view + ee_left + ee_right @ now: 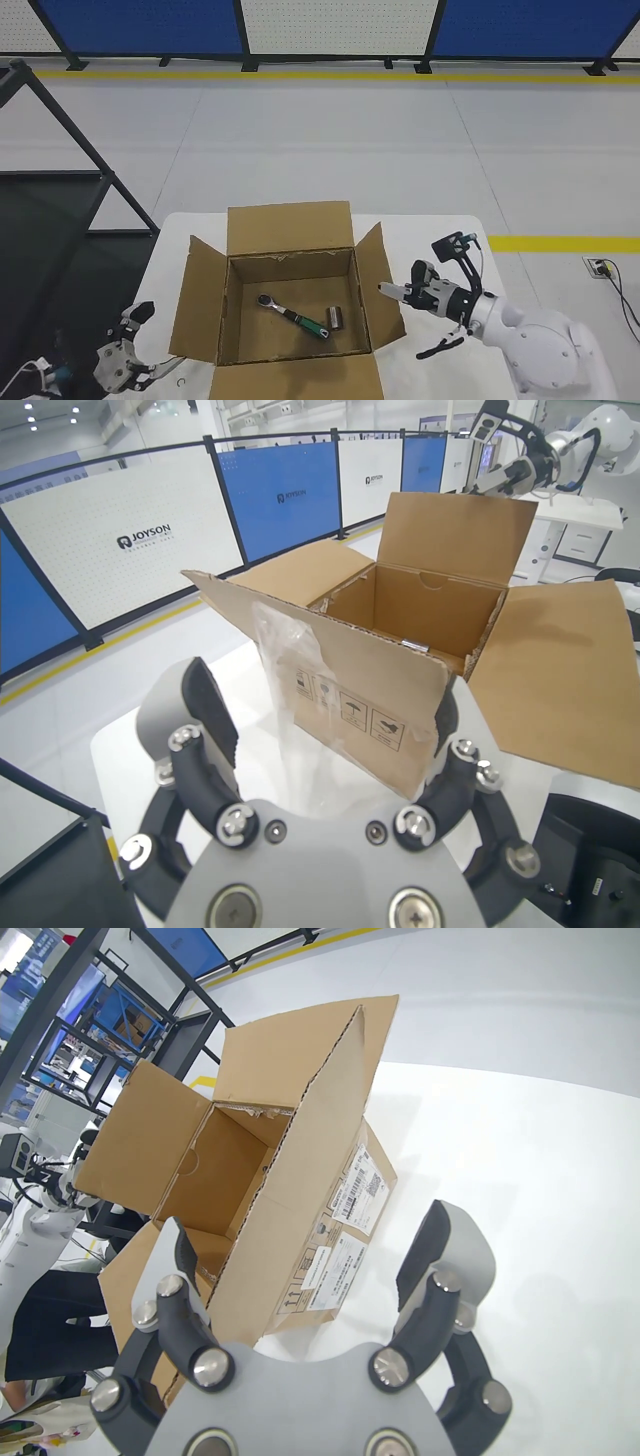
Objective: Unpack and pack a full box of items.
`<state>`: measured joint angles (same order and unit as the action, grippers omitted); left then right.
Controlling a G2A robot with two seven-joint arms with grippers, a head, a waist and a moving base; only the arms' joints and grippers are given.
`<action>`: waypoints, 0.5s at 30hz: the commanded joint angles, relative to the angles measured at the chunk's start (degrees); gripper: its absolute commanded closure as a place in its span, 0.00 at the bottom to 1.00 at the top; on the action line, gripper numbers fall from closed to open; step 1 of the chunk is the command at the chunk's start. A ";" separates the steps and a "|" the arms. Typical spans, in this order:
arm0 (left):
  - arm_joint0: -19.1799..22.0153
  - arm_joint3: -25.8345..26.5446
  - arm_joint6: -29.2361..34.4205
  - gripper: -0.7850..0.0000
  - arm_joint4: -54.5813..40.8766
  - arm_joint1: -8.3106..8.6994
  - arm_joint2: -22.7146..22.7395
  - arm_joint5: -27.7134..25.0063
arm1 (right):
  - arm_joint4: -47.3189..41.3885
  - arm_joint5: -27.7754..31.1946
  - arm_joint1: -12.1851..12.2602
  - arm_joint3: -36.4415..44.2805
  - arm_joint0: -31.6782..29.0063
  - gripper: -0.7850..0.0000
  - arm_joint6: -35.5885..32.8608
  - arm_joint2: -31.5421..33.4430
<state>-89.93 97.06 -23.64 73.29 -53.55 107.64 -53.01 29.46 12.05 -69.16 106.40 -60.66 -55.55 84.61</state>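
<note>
Nearest you, the open box (290, 266) sits at the table's (435, 235) front edge with its flaps spread. A ratchet wrench (292, 312) and a metal socket (335, 318) lie apart on its floor. Your right gripper (306, 1218) hangs open at the right flap. Your left gripper (322, 695) has its fingers spread by the front-left corner, and clear plastic film (280, 640) lies ahead of it.
</note>
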 commanded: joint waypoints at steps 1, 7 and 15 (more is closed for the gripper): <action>1.20 -0.60 0.54 0.00 -0.08 0.09 -0.04 -0.03 | -0.69 0.81 0.15 -0.33 0.17 0.00 -0.67 -0.07; 5.83 -3.48 2.77 0.00 -0.50 0.45 -0.52 -0.38 | -5.00 5.48 0.71 -0.04 -0.63 0.00 -2.43 -0.20; 11.21 -7.56 5.13 0.00 -0.40 0.80 -2.51 -0.97 | -8.14 9.21 1.22 0.22 -1.32 0.00 -4.11 -0.01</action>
<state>-79.12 89.82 -18.69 72.77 -52.78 105.35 -53.93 21.31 21.30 -67.93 106.64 -61.99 -59.70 84.61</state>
